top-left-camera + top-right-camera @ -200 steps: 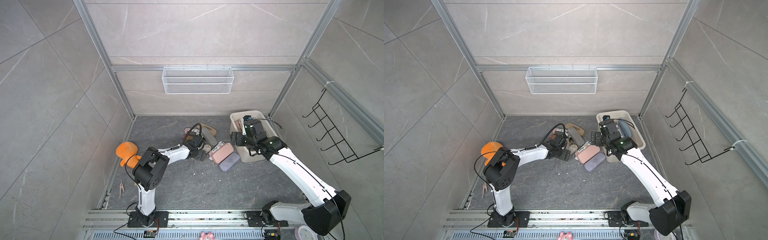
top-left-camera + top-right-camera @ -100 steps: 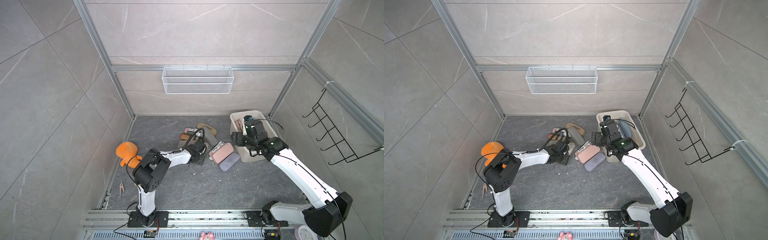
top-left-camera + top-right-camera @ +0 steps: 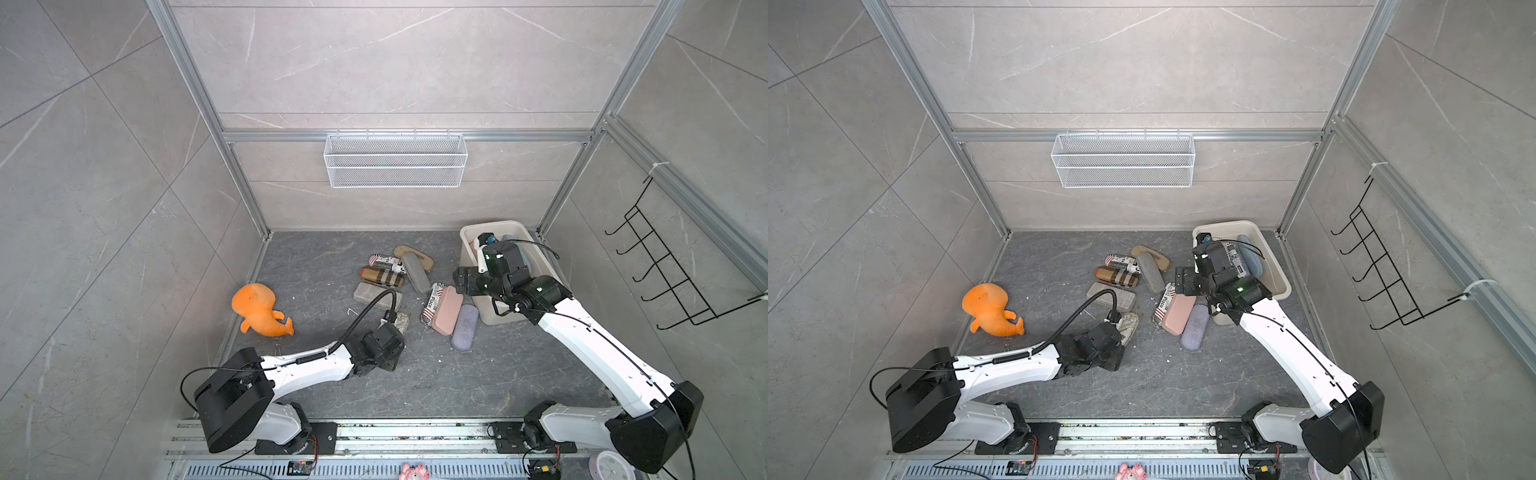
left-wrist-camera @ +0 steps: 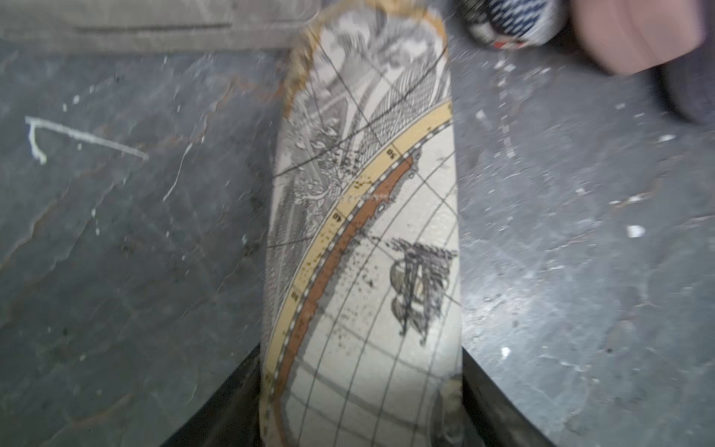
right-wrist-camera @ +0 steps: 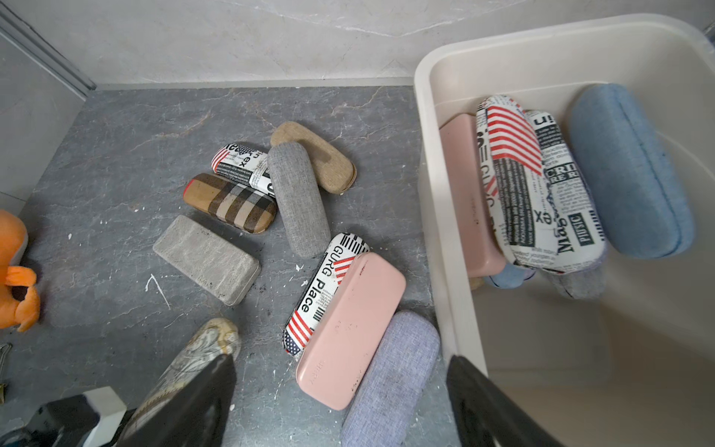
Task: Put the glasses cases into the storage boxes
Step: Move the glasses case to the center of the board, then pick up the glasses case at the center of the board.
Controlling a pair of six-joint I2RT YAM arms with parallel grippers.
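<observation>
My left gripper (image 4: pixel 360 371) is shut on a map-print glasses case (image 4: pixel 363 201), one black finger on each long side. In both top views that case (image 3: pixel 401 322) (image 3: pixel 1128 323) pokes out ahead of the left gripper (image 3: pixel 392 347), low over the floor. The cream storage box (image 3: pixel 492 226) (image 5: pixel 425 154) stands at the back right and holds pink, newspaper-print (image 5: pixel 541 193) and blue cases. My right gripper (image 5: pixel 340 362) (image 3: pixel 467 282) hangs open and empty over the box's left rim, above a pink case (image 5: pixel 348 329) and a lilac case (image 5: pixel 390 379). Several more cases (image 3: pixel 390 274) lie on the floor.
An orange plush toy (image 3: pixel 259 309) lies by the left wall. A white wire basket (image 3: pixel 395 160) hangs on the back wall and a black hook rack (image 3: pixel 665 282) on the right wall. White crumbs dot the grey floor.
My left gripper closed on the map-print case at the pile and drew back toward the front with it. The right gripper has barely moved.
</observation>
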